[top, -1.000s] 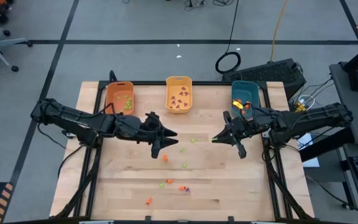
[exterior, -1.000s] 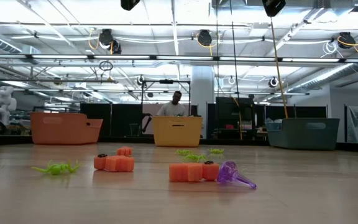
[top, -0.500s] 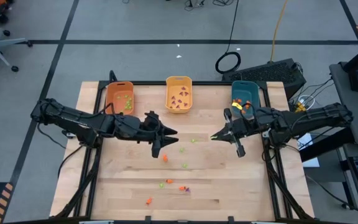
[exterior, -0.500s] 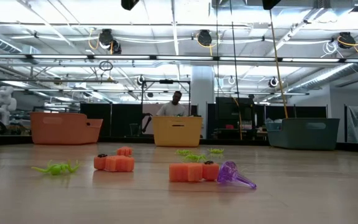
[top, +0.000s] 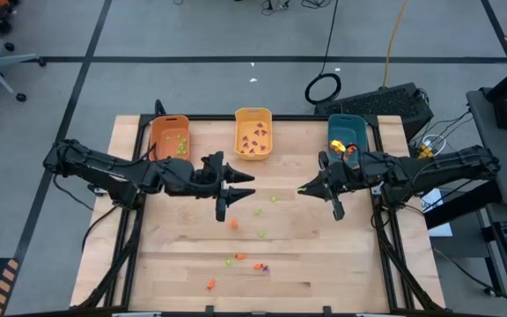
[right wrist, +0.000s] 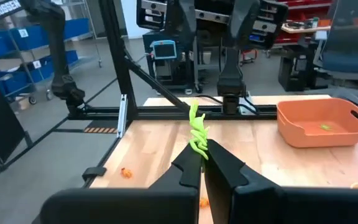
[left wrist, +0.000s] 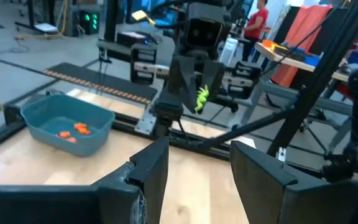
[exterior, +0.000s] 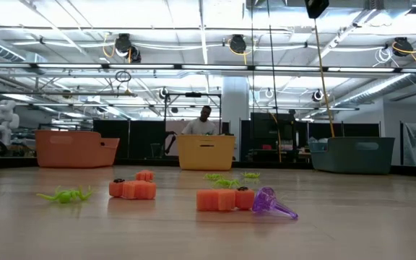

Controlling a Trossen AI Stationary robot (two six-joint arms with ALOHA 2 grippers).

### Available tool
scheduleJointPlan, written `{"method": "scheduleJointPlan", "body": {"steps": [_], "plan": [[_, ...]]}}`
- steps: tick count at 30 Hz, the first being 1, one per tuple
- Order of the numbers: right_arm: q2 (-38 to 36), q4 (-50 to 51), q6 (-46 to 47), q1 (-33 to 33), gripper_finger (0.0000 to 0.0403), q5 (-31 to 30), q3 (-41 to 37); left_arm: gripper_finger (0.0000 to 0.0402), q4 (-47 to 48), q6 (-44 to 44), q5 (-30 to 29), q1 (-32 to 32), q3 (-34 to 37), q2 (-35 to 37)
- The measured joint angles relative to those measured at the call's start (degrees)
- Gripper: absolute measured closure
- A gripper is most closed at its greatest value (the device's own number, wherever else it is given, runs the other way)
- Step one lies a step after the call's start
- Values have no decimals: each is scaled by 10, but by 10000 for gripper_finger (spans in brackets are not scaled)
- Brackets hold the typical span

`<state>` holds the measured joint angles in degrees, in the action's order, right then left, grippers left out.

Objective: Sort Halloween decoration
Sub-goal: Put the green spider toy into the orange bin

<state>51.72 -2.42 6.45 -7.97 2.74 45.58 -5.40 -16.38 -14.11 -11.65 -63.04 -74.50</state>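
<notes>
My right gripper (top: 302, 190) hangs above the table's middle right, shut on a light green trinket (right wrist: 197, 132) that also shows in the left wrist view (left wrist: 201, 98). Facing it from the left, my left gripper (top: 248, 185) hangs open with nothing between its fingers (left wrist: 197, 168). Loose Halloween decoration lies on the wood below: an orange piece (top: 233, 224), green pieces (top: 260, 234), and an orange and a purple one (exterior: 271, 204) nearer the front. At the far edge stand the orange bin (top: 169, 136), the yellow bin (top: 253, 132) and the teal bin (top: 347, 132). My right gripper pinches the green trinket's lower end (right wrist: 200, 148) between its two fingertips. The fingers lie level and point toward the table's left. The trinket sticks out past the fingertips, lifted clear of the table.
The orange bin holds green pieces, the yellow bin purple ones, the teal bin (left wrist: 67, 127) orange ones. Bare wood lies along the table's left and right sides. A person (exterior: 204, 123) stands in the room behind the yellow bin.
My left gripper has rolled about its own pointing line, staying open above the same spot. My right gripper has kept its hold on the green trinket in place.
</notes>
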Motion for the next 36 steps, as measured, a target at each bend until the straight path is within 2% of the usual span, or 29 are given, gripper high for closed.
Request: {"method": "scheduleJointPlan", "body": {"steps": [5, 9, 19, 30, 36], "plan": [[15, -4, 29, 0, 403, -1, 0, 226, -8, 23, -1, 4, 0, -4], [39, -57, 50, 0, 403, -2, 0, 226, -37, 51, 1, 8, 0, -12], [82, -141, 33, 1, 403, -74, 0, 225, -73, 70, -1, 32, -1, -20], [114, -185, 23, 18, 403, -75, 0, 169, -122, 67, 18, 54, 0, -49], [117, -192, 23, 28, 403, -75, 0, 164, -149, 68, 40, 57, 0, -83]]}}
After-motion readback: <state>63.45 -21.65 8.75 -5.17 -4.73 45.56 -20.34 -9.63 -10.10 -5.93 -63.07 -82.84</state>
